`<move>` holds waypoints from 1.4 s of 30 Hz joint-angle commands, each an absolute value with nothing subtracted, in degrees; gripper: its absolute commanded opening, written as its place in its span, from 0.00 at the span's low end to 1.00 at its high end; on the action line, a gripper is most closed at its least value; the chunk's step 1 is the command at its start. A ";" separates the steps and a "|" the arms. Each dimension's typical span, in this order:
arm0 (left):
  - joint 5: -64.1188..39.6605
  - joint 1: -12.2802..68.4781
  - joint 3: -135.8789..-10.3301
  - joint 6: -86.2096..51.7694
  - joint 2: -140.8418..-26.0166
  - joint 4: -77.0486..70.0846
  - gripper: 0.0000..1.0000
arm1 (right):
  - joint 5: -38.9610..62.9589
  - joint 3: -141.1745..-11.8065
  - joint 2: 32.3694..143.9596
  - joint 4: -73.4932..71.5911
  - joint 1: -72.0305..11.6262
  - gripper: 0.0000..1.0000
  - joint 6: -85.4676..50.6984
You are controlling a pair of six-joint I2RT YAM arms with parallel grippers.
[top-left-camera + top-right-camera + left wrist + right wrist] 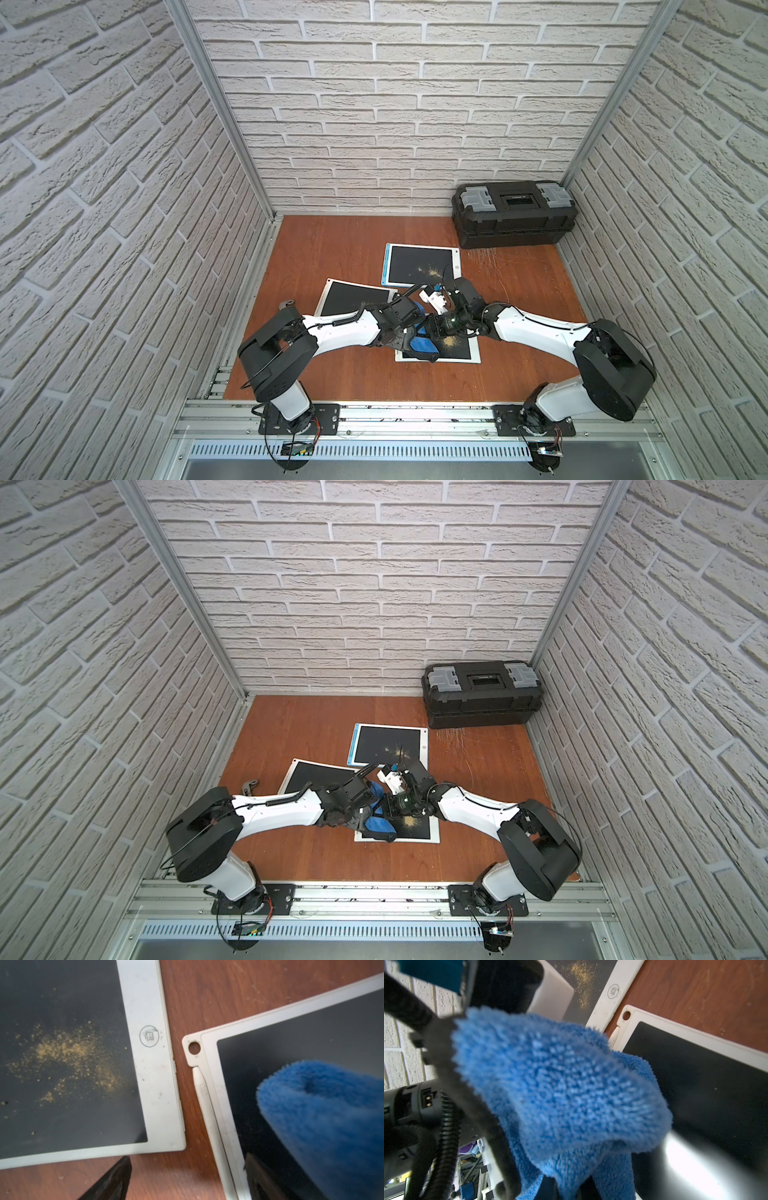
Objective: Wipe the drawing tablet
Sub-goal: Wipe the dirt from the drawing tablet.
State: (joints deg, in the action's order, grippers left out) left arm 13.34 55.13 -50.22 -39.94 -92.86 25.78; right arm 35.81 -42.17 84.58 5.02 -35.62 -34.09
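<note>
Blue cloth [422,345] drapes onto the 9 o'clock side of the near tablet [457,355]. This tablet is white-framed with a black screen and lies flat at about 5 o'clock from the middle of the wooden table [332,374]. A small patch of tan dust [451,340] sits on its screen, at 3 o'clock from the cloth.

The right gripper [431,328] reaches in from 3 o'clock above this tablet, its fingers pinched tight on the cloth's upper part. The left gripper [187,1159] comes in from 9 o'clock, just beside the cloth. Its fingers [112,1180] stand wide apart and are not closed on the cloth.

At 9 o'clock a second tablet [353,299] lies tilted, its screen looking clean. A wrench [250,786] lies past it near the table's edge.

At 12 o'clock is the far tablet [415,264], blue along its 9 o'clock edge. It carries a wider dust scatter [68,1053] and has a round button [149,1035] on its 3 o'clock border. In the left wrist view, a tablet corner with a hole [194,1047] and a white pen [202,1088] tucked along its edge lies just beside that border, apart from it. I cannot tell for sure which tablet it belongs to.

A black toolbox [513,214] stands at 1 o'clock against the back wall.
</note>
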 commanded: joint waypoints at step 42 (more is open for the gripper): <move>7.59 55.49 -46.26 -40.88 -98.22 25.14 0.87 | 7.26 -42.73 91.76 19.92 -31.04 0.03 -27.30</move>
State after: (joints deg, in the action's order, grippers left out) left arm 10.09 55.92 -49.19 -41.58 -94.02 20.38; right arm 16.36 -44.10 90.98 11.70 -31.66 -29.26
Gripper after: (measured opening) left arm 0.871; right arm 0.091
